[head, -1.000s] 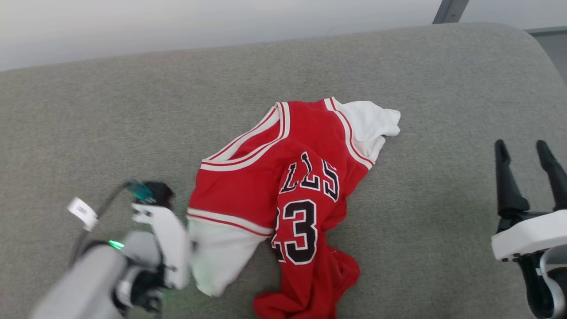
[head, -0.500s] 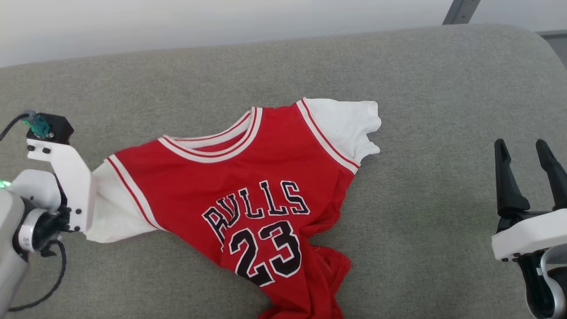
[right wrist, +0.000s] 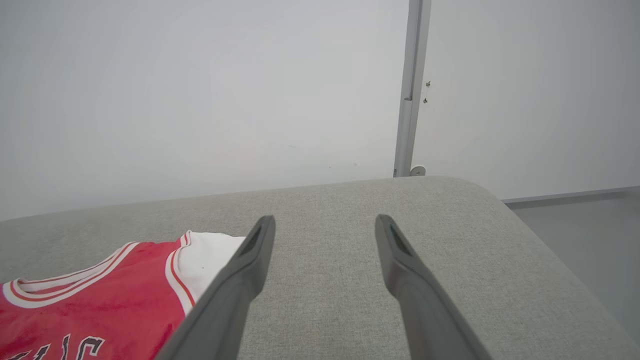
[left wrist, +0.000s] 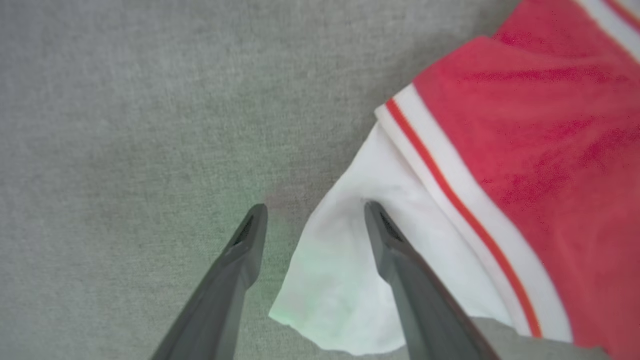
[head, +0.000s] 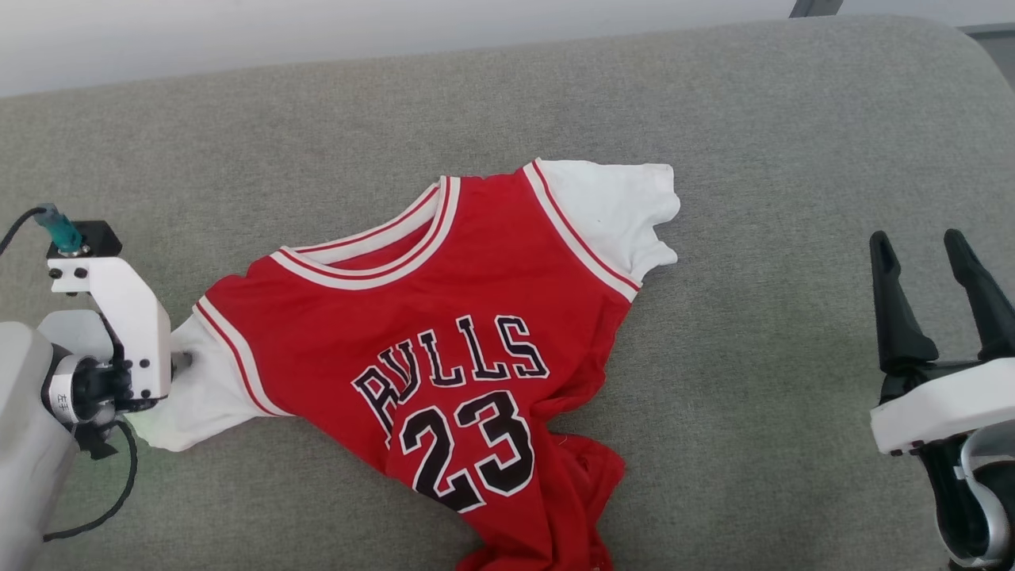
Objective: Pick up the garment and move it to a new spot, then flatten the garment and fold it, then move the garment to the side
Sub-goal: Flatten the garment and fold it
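The jersey (head: 444,317) lies front up near the middle of the grey cushion (head: 753,119). Its red body is spread and the black lettering and number show. Its lower hem is bunched in folds toward the bottom edge of the head view. The right sleeve (head: 618,214), white, lies flat at its far right corner, and the left sleeve (left wrist: 345,270), also white, lies at its left end.

The left gripper (left wrist: 312,212) points down at the left sleeve, jaws apart. One jaw is over the white cloth and the other over bare cushion, with the sleeve's edge between them, unclamped. Whether the jaw touches the cloth I cannot tell.

The right gripper (head: 916,242) is over bare cushion well right of the jersey, jaws apart and empty. Beyond the cushion are a pale wall (right wrist: 200,90) and a grey post (right wrist: 412,85).
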Motion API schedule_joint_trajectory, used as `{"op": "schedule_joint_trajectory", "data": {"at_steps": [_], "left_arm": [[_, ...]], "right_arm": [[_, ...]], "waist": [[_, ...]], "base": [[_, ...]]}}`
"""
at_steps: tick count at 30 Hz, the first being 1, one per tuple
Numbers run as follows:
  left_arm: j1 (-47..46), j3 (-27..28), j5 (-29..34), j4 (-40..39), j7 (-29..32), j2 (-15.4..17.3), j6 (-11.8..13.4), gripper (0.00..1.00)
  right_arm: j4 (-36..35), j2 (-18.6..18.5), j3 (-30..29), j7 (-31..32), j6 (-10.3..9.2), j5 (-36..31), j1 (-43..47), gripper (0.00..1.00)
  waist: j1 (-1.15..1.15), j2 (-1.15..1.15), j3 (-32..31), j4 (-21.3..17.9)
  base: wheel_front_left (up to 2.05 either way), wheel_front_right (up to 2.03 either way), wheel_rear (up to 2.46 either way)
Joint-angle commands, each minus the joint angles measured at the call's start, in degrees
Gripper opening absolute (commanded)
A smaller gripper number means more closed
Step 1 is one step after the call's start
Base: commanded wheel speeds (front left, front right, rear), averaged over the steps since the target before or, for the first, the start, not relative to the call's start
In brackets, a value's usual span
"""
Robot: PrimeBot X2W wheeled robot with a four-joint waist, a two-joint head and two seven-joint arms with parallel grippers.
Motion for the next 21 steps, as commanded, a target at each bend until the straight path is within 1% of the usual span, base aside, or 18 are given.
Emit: {"op": "schedule_joint_trajectory", "data": {"at_steps": [1, 4, 7, 9, 13, 15, 18, 21], "left_arm": [[-0.91, -0.59, -0.08, 0.91, 1.56, -0.01, -0.28, 1.0], [-1.49, -0.98, -0.36, 2.18, 4.67, 0.19, 1.02, 1.0], [-1.75, -1.6, 0.42, 2.12, 6.02, 0.79, 1.54, 1.0], [-2.12, -1.76, 1.21, 1.97, 5.32, 1.56, 2.48, 1.0], [-1.04, -1.39, 0.31, 2.2, 4.75, 1.31, 2.72, 1.0], [-0.11, -1.36, -0.17, 2.55, 4.6, 0.74, 2.54, 1.0], [0.94, -1.1, -0.99, 2.9, 3.53, -1.02, 2.22, 1.0], [1.65, -1.39, -2.03, 3.82, 4.74, -2.64, 2.59, 1.0]], "right_arm": [[-0.62, -0.24, -0.03, 0.25, -0.02, 0.23, -0.57, 1.0], [-1.61, -0.4, -0.26, 0.68, -0.02, 0.24, -0.23, 1.0], [-2.04, -0.52, -0.13, 1.14, -0.02, 0.39, -0.02, 1.0], [-2.51, -0.52, 0.1, 1.5, -0.02, 0.51, -0.1, 1.0], [-3.12, -0.9, 0.4, 2.07, -0.02, 0.63, -0.64, 1.0], [-3.34, -1.14, 0.87, 2.56, -0.02, 0.93, -0.89, 1.0], [-3.43, -1.63, 1.13, 3.08, -0.02, 1.16, -1.34, 1.0], [-3.1, -2.3, 1.39, 3.44, -0.02, 1.15, -2.31, 1.0]], "waist": [[0.0, 0.0, 0.16, 0.13], [0.0, 0.0, 0.44, 0.49], [0.0, 0.0, 0.69, 0.79], [0.0, 0.0, 1.04, 1.07], [0.0, 0.0, 1.93, 1.61], [0.0, 0.0, 2.47, 1.87], [0.0, 0.0, 3.24, 2.37], [0.0, 0.0, 3.81, 2.99]], "base": [[0.0, 0.0, 0.0], [0.0, 0.0, 0.0], [0.0, 0.0, 0.0], [0.0, 0.0, 0.0], [0.0, 0.0, 0.0], [0.0, 0.0, 0.0], [0.0, 0.0, 0.0], [0.0, 0.0, 0.0]]}}
